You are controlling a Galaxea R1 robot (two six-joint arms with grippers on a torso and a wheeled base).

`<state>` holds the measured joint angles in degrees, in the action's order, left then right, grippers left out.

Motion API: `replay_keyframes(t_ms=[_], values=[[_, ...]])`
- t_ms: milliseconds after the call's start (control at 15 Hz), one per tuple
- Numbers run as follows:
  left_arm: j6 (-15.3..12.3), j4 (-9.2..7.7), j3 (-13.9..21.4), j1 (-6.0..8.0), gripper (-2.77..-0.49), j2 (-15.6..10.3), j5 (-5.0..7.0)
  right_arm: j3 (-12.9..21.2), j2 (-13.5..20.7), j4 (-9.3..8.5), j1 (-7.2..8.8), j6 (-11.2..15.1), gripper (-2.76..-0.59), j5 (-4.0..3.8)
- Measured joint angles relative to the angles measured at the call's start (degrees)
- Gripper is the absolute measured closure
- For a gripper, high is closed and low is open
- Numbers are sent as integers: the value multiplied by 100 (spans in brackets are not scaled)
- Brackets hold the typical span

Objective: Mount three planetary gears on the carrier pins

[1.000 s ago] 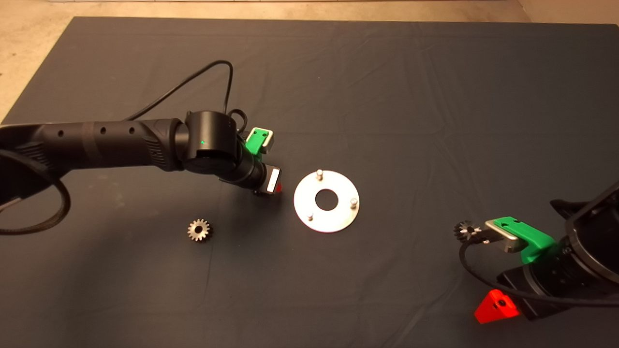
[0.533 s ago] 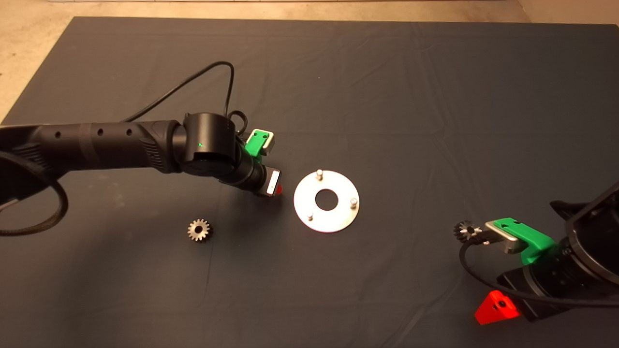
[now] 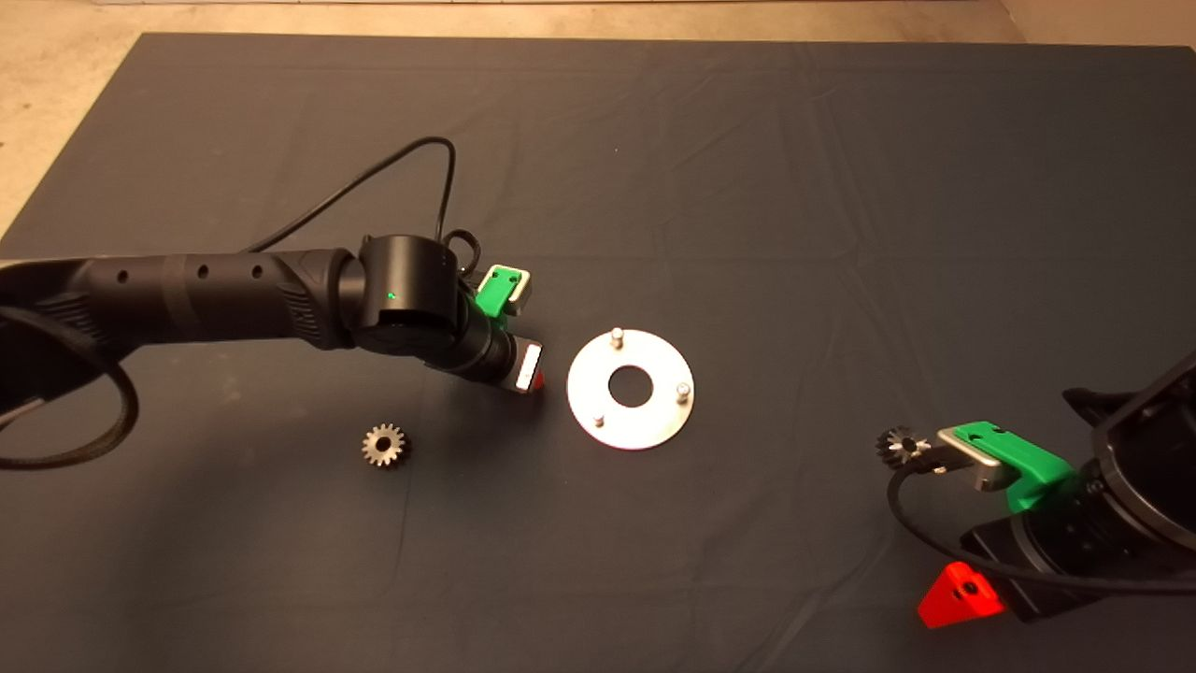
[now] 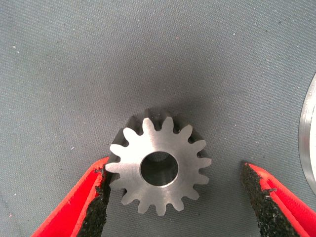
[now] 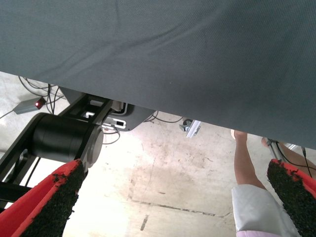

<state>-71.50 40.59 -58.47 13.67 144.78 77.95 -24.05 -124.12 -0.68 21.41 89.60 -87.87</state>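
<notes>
My left gripper (image 3: 529, 372) hangs just left of the shiny ring-shaped disc (image 3: 632, 417). In the left wrist view it (image 4: 174, 173) is open around a silvery planetary gear (image 4: 159, 167) lying flat on the mat, one pad (image 4: 98, 197) close to the teeth, the other pad (image 4: 259, 197) apart from them. That gear is hidden under the gripper in the head view. The three carrier pins (image 3: 617, 334) (image 3: 684, 388) (image 3: 600, 420) stand bare. A second gear (image 3: 386, 445) lies to the lower left. A third gear (image 3: 901, 446) lies next to my parked, open right gripper (image 3: 962, 584).
The disc's rim (image 4: 307, 143) shows at the edge of the left wrist view. The right wrist view looks past the mat's edge (image 5: 163, 106) at the floor, a black robot base (image 5: 59, 138) and a person's leg (image 5: 247, 168). A black cable (image 3: 374, 178) loops above the left arm.
My left gripper has shifted slightly toward the near side beside the disc, and its arm has moved a little with it. The gears, disc and right arm have not moved.
</notes>
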Motion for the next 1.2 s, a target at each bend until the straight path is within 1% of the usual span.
replay_keyframes(t_ms=[200,333,400,733,867,1067,1133,1200], values=[[0,10,0,0,-180,-2,0,0,0,0,0,0,-276,0],[0,99,0,0,-180,-2,0,0,0,0,0,0,-276,0],[0,116,0,0,-180,-2,2,0,0,0,0,0,-276,0],[17,122,-2,1,-180,-2,2,0,0,0,0,0,-276,0],[22,127,-2,2,-166,-2,2,0,0,2,0,0,-276,0],[28,151,-5,2,-163,-2,2,0,0,0,0,0,-276,0],[28,155,-5,2,-153,-2,17,0,0,2,0,0,-276,0],[48,166,-5,1,-151,-2,22,0,0,2,0,0,-276,0]])
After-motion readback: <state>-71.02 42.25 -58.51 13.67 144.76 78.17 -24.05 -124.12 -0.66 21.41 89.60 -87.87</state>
